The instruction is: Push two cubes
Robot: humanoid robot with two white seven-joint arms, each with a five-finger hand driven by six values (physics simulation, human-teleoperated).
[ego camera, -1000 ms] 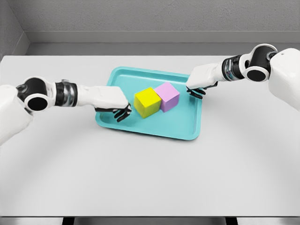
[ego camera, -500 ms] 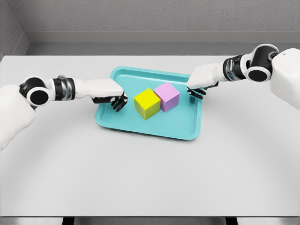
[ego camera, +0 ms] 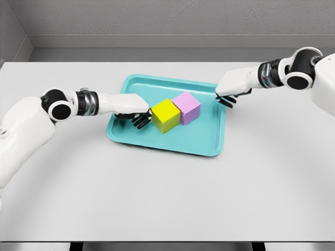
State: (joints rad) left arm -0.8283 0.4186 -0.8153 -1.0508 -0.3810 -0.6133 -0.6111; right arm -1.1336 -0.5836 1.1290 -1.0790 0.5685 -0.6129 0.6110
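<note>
Head view, item by item, with the tray as your landmark.

1. Shallow teal plastic tray (ego camera: 201, 145), rectangular with rounded corners and a raised rim. You find it lying slightly skewed on the pale grey table (ego camera: 167, 198), towards the far half of the tabletop.

2. Yellow cube (ego camera: 165, 115). It sits inside the tray, near the tray's middle and a little towards its left side, one corner turned towards you.

3. Pink-lilac cube (ego camera: 187, 107). It is also inside the tray, just to the right of and beyond the yellow cube; the two cubes stand face to face and appear to touch.

4. Left hand (ego camera: 137, 113), white shell with dark fingers (ego camera: 141, 121). Its arm reaches in over the tray's left rim. The fingers are curled downward and grip nothing; the fingertips sit right at the yellow cube's left face, and you cannot tell for certain whether they press on it.

5. Right hand (ego camera: 230, 90), same build. It hangs over the tray's far right corner, at the rim, well apart from the pink-lilac cube. Its dark fingers are bent under the palm, and it holds nothing.
</note>
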